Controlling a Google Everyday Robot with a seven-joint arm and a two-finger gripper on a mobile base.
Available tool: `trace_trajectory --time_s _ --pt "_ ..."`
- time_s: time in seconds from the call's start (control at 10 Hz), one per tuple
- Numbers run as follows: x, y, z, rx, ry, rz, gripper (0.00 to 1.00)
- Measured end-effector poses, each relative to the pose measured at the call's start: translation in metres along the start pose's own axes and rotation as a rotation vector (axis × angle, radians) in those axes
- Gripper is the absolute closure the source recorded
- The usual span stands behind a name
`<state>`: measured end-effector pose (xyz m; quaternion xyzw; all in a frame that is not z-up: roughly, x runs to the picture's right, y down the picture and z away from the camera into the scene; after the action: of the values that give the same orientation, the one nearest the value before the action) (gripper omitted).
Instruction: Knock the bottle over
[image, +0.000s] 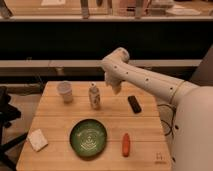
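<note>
Wooden table (60, 125) carries 6 items: cup (65, 92), upright bottle (94, 96), black block (134, 104), green plate (88, 137), orange carrot-like piece (126, 144), white cloth (37, 139). Gripper (116, 88) is held above the table, right of the bottle.

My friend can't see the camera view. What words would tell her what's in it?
A white robot arm's claw hangs just right of a small upright whitish-grey bottle on a wooden table. Also there: a white cup, green plate, black bar, orange carrot-like thing and white cloth.

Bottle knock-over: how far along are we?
Done: the arm has reached over the table; the gripper hangs just right of the bottle, apart from it. In hand: lining up for the push. Left: the knock itself, as the bottle stands upright between the cup and the gripper.
</note>
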<state>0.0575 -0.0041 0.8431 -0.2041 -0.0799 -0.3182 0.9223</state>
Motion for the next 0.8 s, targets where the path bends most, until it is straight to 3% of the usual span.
trace_trajectory --time_s 0.1,0.4,0.5,0.8 --pt "-0.001 -0.001 0.001 0.002 -0.002 -0.003 0.75" --pt "-0.002 -0.004 0.002 0.005 -0.004 -0.018 0.95" --pt "-0.005 -0.008 0.002 0.006 -0.003 -0.036 0.99" --pt "-0.043 -0.041 0.002 0.011 -0.004 -0.12 1.0"
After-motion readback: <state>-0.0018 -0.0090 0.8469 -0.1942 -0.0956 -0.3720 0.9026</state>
